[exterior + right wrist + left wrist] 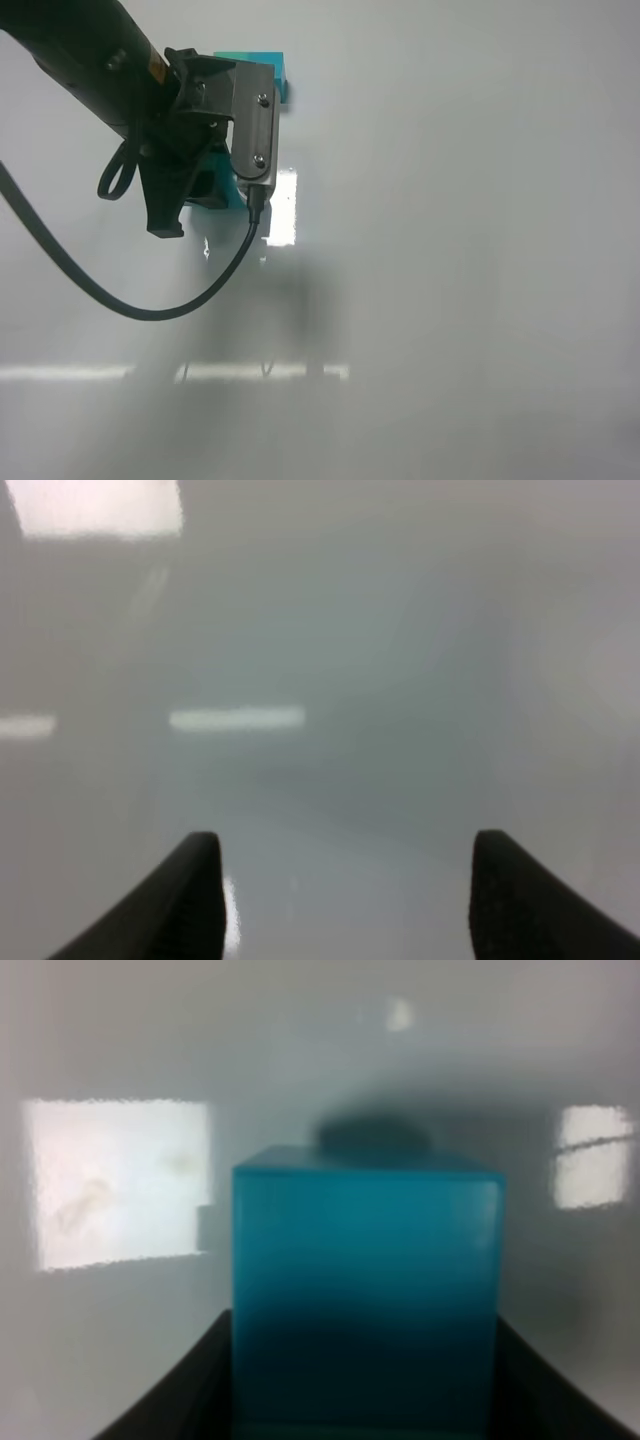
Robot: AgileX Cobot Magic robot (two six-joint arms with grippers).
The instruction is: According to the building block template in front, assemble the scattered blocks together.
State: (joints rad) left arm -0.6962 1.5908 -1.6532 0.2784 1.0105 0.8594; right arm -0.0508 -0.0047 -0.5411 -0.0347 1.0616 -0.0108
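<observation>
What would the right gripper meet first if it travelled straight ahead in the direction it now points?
Probably only the bare white table. The right gripper stands open with nothing between its fingertips, and its wrist view shows only glossy surface with light reflections ahead. No block appears in that line, though depth is hard to judge.

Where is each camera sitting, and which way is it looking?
High camera: sits up above, looking down at the white table; shows the left arm, its gripper, and a teal block poking out behind.
Left wrist camera: rides the left arm, looking forward past dark fingertips at a blue block between them.
Right wrist camera: rides the right arm, facing bare table; only the spread right gripper shows.
Shared: high and left wrist views both show the left gripper.
</observation>
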